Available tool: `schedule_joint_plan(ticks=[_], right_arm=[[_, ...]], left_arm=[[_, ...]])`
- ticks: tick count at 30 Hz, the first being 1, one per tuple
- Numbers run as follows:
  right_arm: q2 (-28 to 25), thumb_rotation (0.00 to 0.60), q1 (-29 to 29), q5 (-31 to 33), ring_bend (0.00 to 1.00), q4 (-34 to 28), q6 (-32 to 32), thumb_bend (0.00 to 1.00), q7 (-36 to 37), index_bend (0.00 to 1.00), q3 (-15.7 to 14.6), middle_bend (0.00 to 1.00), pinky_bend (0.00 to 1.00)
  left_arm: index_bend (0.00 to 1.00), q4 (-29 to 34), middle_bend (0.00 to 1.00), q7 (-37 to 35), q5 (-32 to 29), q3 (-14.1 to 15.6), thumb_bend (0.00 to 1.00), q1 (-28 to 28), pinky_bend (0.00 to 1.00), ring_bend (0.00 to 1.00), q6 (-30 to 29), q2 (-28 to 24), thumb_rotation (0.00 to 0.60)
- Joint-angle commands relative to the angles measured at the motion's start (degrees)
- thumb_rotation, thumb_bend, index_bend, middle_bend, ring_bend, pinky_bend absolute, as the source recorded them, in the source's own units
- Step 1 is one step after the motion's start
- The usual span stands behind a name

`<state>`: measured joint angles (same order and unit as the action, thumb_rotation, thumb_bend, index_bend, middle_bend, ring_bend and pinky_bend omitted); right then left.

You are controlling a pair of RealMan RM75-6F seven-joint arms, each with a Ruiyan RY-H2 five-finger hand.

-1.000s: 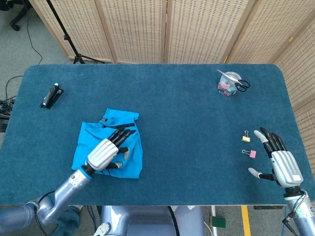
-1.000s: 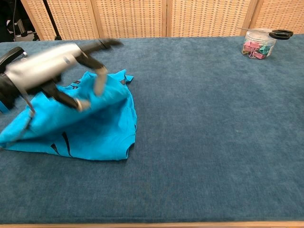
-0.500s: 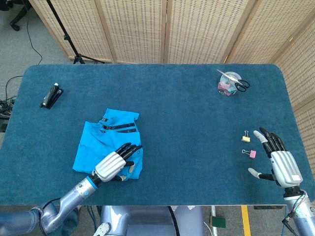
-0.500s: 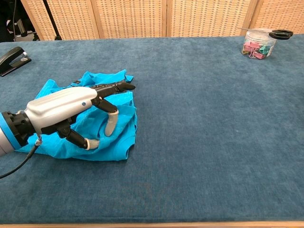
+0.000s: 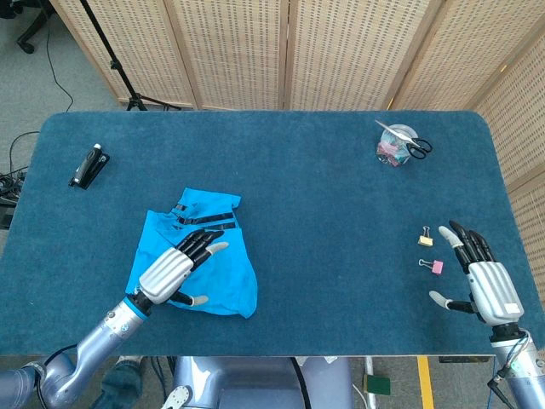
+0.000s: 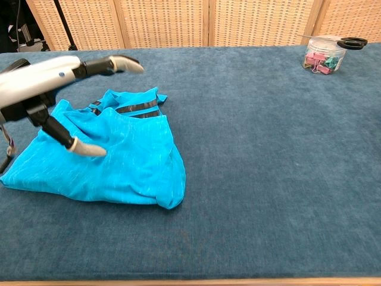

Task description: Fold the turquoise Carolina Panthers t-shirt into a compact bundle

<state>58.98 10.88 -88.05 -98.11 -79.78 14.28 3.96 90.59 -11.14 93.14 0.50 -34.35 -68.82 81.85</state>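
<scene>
The turquoise t-shirt (image 5: 223, 277) (image 6: 128, 161) lies as a rumpled, roughly square bundle on the left half of the blue table, black stripes showing at its far edge. My left hand (image 5: 174, 266) (image 6: 44, 83) hovers above the shirt's left part, fingers spread and holding nothing. My right hand (image 5: 479, 274) hovers open above the table at the far right, away from the shirt; the chest view does not show it.
A black stapler (image 5: 88, 165) lies at the table's far left. A clear jar of clips (image 5: 392, 149) (image 6: 322, 55) with scissors (image 5: 412, 141) on top stands at the back right. Two small binder clips (image 5: 430, 252) lie beside my right hand.
My left hand has lifted off the shirt. The shirt's near right corner now spreads further right. The right hand has not moved.
</scene>
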Motion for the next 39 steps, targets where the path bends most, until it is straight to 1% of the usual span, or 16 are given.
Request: schedule_joint_plan(ticks=[1,4,8,10,16,19,20,21,24,30,33,36,39], right_arm=[[-0.11,0.600,-0.05,0.08,0.00,-0.05,-0.07,0.00,0.17,0.00,0.05,0.00,0.00],[-0.28,0.600,-0.06,0.28,0.00,-0.09,-0.09,0.00,0.51,0.00,0.18,0.00,0.00],[-0.51,0.600,0.09,0.63,0.00,-0.06,0.25,0.00,1.21,0.00,0.36,0.00,0.00],[-0.60,0.600,0.21,0.90,0.00,0.03,0.58,0.00,1.65,0.00,0.44,0.00,0.00],[-0.68,0.600,0.76,2.58,0.00,1.24,2.07,0.00,2.93,0.00,1.00,0.00,0.00],[-0.60,0.600,1.08,3.56,0.00,1.88,2.89,0.00,3.46,0.00,1.34,0.00,0.00],[-0.53,0.600,1.31,4.38,0.00,2.43,3.66,0.00,4.03,0.00,1.54,0.00,0.00],[-0.48,0.600,1.48,4.68,0.00,2.75,4.15,0.00,4.34,0.00,1.60,0.00,0.00],[-0.38,0.600,1.88,5.32,0.00,3.46,5.27,0.00,5.11,0.00,1.73,0.00,0.00],[-0.21,0.600,2.16,6.15,0.00,4.35,6.15,0.00,5.76,0.00,2.00,0.00,0.00],[-0.14,0.600,2.20,6.35,0.00,4.58,6.39,0.00,5.86,0.00,2.03,0.00,0.00],[-0.08,0.600,2.26,6.52,0.00,4.70,6.69,0.00,5.90,0.00,2.03,0.00,0.00],[-0.08,0.600,2.33,6.74,0.00,4.80,6.95,0.00,5.97,0.00,2.09,0.00,0.00]], left_arm=[[0.00,1.38,0.00,0.85,-2.20,-2.06,0.00,-0.37,0.00,0.00,0.40,-1.33,0.600],[0.01,2.52,0.00,2.78,-4.77,-4.29,0.00,-1.23,0.00,0.00,1.71,-2.53,0.600],[0.09,2.53,0.00,7.91,-10.27,-7.55,0.00,-3.25,0.00,0.00,5.48,-3.15,0.600],[0.11,2.03,0.00,10.67,-13.57,-8.77,0.00,-4.33,0.00,0.00,7.82,-2.90,0.600],[0.13,-0.47,0.00,16.20,-22.14,-11.82,0.00,-7.80,0.00,0.00,13.71,-1.01,0.600],[0.18,-2.35,0.00,19.30,-26.23,-12.57,0.00,-9.73,0.00,0.00,16.71,0.08,0.600],[0.20,-4.27,0.00,21.62,-29.03,-12.56,0.00,-11.24,0.00,0.00,19.37,0.98,0.600],[0.22,-5.16,0.00,22.85,-30.93,-12.83,0.00,-12.07,0.00,0.00,20.45,1.60,0.600],[0.27,-7.15,0.00,25.30,-35.27,-13.59,0.02,-13.84,0.00,0.00,21.90,3.32,0.600],[0.38,-9.78,0.00,27.66,-39.33,-13.98,0.09,-15.96,0.00,0.00,23.00,5.70,0.600],[0.41,-10.85,0.00,28.44,-40.43,-13.90,0.17,-16.59,0.00,0.00,22.94,6.81,0.600],[0.42,-11.88,0.00,28.85,-41.57,-13.96,0.22,-17.20,0.00,0.00,23.08,7.92,0.600],[0.43,-12.99,0.00,29.78,-42.54,-13.77,0.24,-18.03,0.00,0.00,23.45,9.03,0.600]])
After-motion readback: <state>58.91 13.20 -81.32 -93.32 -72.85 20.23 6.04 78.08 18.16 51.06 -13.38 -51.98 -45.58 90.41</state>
